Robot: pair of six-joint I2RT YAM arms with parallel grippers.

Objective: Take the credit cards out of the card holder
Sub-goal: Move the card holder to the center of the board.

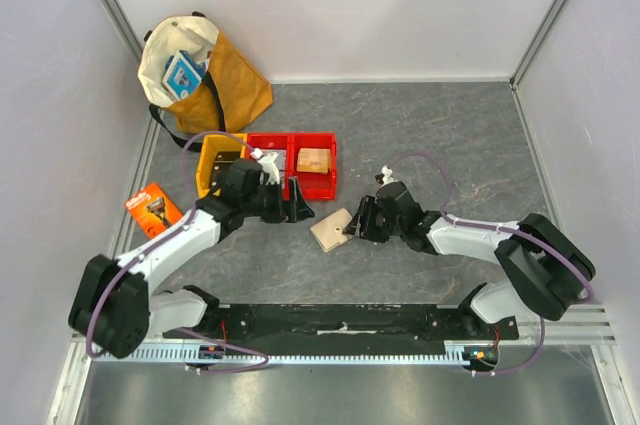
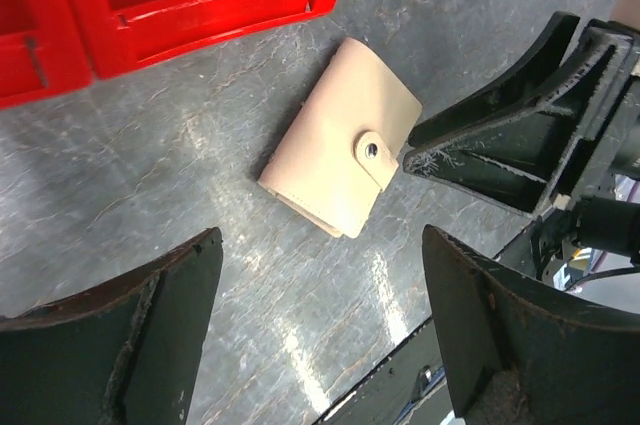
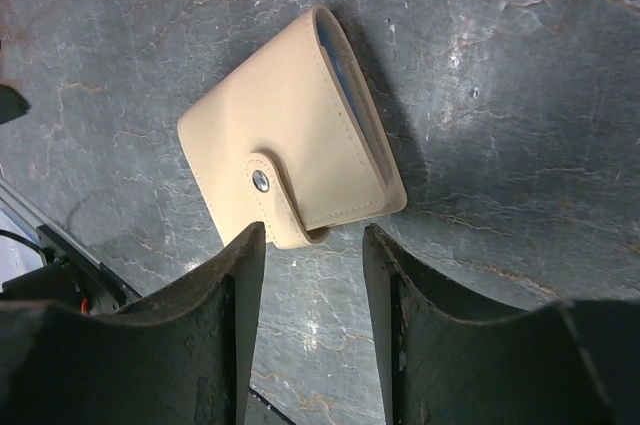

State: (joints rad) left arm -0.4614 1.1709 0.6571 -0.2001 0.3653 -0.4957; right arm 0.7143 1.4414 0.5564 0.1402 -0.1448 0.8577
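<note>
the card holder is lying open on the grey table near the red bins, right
Not open: the card holder is folded shut with its snap tab fastened, as the right wrist view shows. It does lie on the grey table near the red bins.

Card holder [image 1: 330, 231] lies on the table [image 1: 450, 135] between the grippers: left gripper [image 1: 300, 210] to its left, right gripper [image 1: 358, 222] just beside its right. Bins [image 1: 310, 135] stand behind, bag [image 1: 235, 85] far-left.
</note>
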